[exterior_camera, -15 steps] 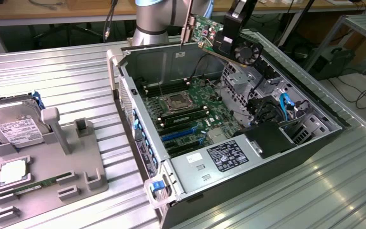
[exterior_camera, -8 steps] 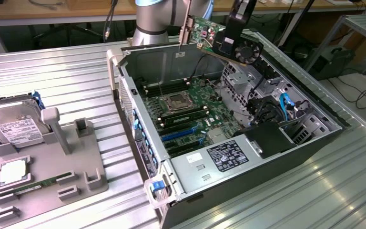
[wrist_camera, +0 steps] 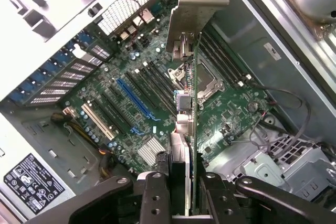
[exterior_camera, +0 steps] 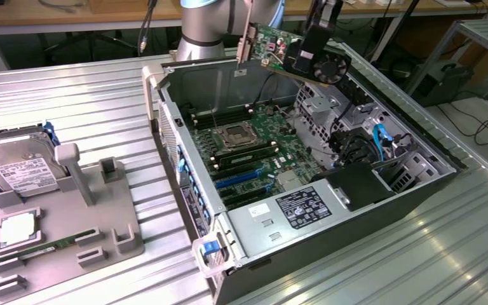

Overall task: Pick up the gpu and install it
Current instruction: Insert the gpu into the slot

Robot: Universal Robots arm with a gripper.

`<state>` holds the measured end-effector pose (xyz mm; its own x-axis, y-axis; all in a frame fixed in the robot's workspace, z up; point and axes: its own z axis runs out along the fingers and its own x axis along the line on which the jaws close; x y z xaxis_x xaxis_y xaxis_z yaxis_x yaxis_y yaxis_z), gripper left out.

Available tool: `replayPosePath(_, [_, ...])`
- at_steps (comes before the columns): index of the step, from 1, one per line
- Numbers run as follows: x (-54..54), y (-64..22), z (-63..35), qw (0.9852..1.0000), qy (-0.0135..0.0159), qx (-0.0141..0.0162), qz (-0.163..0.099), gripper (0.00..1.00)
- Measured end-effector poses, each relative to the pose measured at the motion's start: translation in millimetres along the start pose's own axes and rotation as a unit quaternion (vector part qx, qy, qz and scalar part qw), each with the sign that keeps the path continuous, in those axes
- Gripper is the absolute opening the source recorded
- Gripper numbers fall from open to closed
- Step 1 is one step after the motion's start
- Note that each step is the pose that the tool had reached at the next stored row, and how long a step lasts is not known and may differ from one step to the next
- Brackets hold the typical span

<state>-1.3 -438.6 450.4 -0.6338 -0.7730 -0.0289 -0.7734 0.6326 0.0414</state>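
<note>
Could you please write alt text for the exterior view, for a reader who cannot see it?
A robot arm's gripper holds the gpu, a green card with a black fan, in the air above an open computer case whose motherboard is exposed. On the ribbed metal table, toward the exterior view's left, a grey fixture holds a hard drive.

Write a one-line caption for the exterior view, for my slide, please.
Gripper holds the gpu in the air above the open computer case, motherboard exposed below.

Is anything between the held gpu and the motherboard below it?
No: in the wrist view the hand holds the gpu in open air above the motherboard.
</note>
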Motion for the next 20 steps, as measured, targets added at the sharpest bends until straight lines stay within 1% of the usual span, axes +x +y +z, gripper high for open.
replayPosePath(4, [0.2, -0.1, 0.0, 0.9997, 0.0010, -0.0007, -0.023, 0.27])
replayPosePath(7, [0.2, -0.2, 0.0, 0.9992, 0.0016, -0.0011, -0.039, 0.27])
replayPosePath(12, [0.4, -0.3, 0.0, 0.9977, 0.0028, -0.0020, -0.067, 0.27])
replayPosePath(15, [0.5, -0.4, 0.0, 0.9964, 0.0035, -0.0025, -0.085, 0.27])
replayPosePath(17, [0.7, -0.5, 0.0, 0.9946, 0.0043, -0.0030, -0.104, 0.27])
replayPosePath(20, [0.8, -0.7, 0.0, 0.9926, 0.0050, -0.0035, -0.121, 0.27])
